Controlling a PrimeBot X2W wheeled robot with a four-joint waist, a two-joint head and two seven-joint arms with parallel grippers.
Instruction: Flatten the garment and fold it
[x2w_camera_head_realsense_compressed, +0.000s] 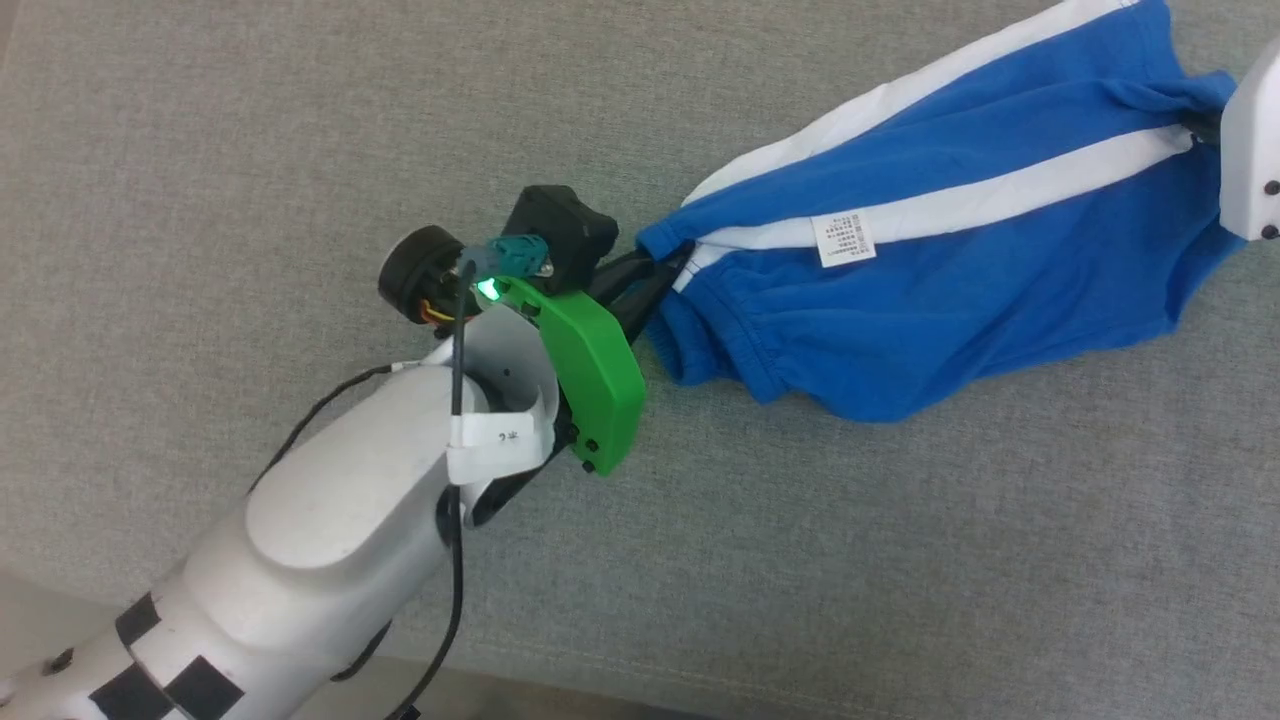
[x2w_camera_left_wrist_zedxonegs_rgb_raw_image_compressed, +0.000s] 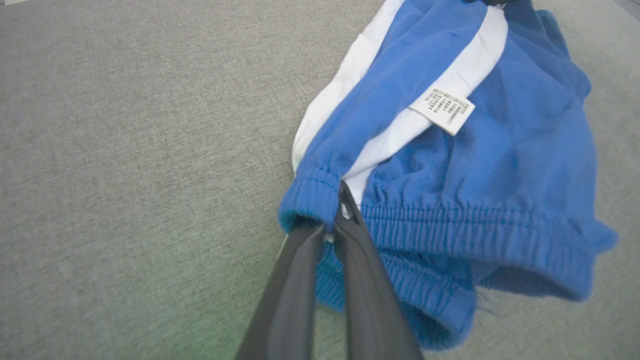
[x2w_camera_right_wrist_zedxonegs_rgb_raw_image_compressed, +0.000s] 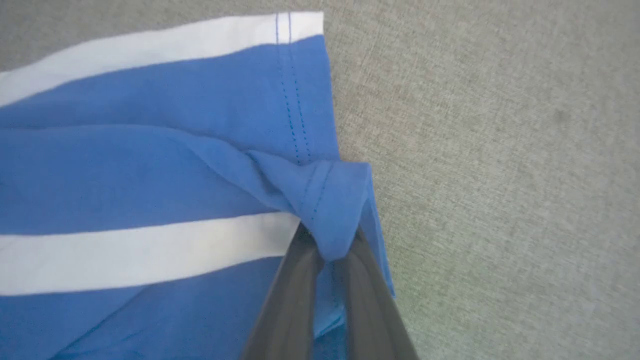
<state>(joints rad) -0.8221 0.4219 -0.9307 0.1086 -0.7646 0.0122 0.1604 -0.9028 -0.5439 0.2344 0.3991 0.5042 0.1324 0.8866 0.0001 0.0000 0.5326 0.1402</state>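
The garment is a pair of bright blue shorts with white side stripes, stretched across the grey cloth surface between my two grippers. A small white tag lies on one stripe. My left gripper is shut on the elastic waistband corner; the left wrist view shows the dark fingers pinching the gathered waistband, with the tag beyond. My right gripper is shut on a bunched blue hem at the leg end. In the head view its white housing sits at the right edge.
A grey woven cloth surface lies under everything, with wide room to the left and below the shorts. Its front edge runs across the lower left of the head view. My left forearm reaches in from the lower left.
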